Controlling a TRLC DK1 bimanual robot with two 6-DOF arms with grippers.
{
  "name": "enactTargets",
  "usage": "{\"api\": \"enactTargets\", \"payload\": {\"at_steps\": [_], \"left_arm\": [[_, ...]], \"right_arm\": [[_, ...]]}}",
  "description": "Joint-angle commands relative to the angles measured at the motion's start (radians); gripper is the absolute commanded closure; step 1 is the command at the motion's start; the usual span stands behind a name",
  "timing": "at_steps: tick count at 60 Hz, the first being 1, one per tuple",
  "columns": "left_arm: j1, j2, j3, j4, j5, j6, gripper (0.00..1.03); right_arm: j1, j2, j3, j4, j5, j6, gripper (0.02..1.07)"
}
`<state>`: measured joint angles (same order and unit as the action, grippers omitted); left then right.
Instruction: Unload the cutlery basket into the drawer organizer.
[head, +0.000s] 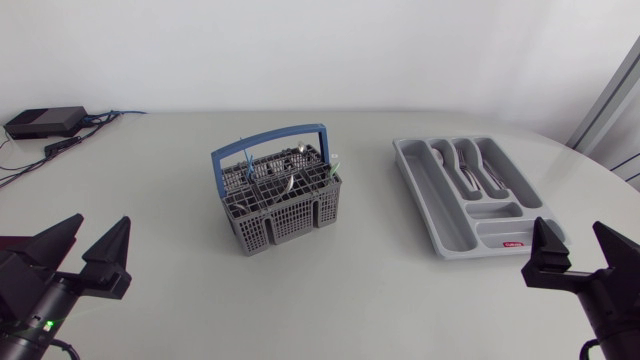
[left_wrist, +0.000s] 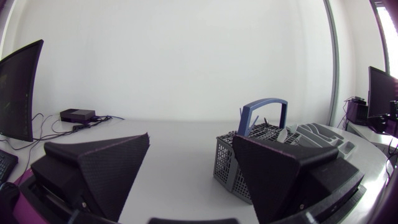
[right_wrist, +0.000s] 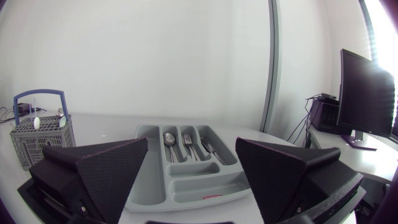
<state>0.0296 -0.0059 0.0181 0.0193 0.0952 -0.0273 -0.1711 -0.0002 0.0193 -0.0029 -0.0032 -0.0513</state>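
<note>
"So which arm reaches in?"

"Left, I'd say. The left gripper (head: 98, 228), fingers spread and empty, has the cutlery basket (head: 280, 195) ahead at mid-table. The right gripper (head: 570, 238), likewise agape and empty, sits farther off, just beside the drawer organizer (head: 432, 205)."

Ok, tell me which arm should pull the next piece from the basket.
Probably left. The cutlery basket stands nearer the left gripper, which is open and empty. The right gripper, also open, sits by the drawer organizer, farther from the basket.
</note>
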Motion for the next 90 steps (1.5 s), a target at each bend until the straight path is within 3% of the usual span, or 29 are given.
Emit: {"api": "enactTargets", "payload": {"at_steps": [1, 21, 36, 59, 80, 86, 90], "left_arm": [[-0.007, -0.008, -0.021, 0.010, -0.006, -0.031, 0.04], [0.000, -0.009, -0.017, 0.027, -0.006, -0.026, 0.04], [0.026, 0.021, 0.083, 0.022, -0.006, -0.025, 0.04], [-0.057, 0.460, 0.355, -0.016, -0.015, -0.094, 0.04], [-0.092, 0.886, 0.652, -0.252, -0.049, -0.103, 0.06], [-0.142, 0.951, 0.703, -0.292, -0.084, -0.043, 0.06], [-0.178, 0.991, 0.740, -0.311, -0.127, 0.070, 0.07]], "right_arm": [[0.005, -0.007, -0.021, 0.006, 0.003, 0.024, 0.05], [0.005, -0.007, -0.022, 0.029, 0.011, 0.022, 0.05], [0.056, -0.001, 0.042, 0.050, 0.023, 0.022, 0.06], [0.160, 0.351, 0.195, 0.196, 0.072, 0.022, 0.06], [0.252, 0.733, 0.350, 0.248, 0.121, 0.056, 0.07], [0.274, 0.815, 0.392, 0.236, 0.129, 0.057, 0.07], [0.283, 0.850, 0.412, 0.211, 0.129, 0.057, 0.07]]}}
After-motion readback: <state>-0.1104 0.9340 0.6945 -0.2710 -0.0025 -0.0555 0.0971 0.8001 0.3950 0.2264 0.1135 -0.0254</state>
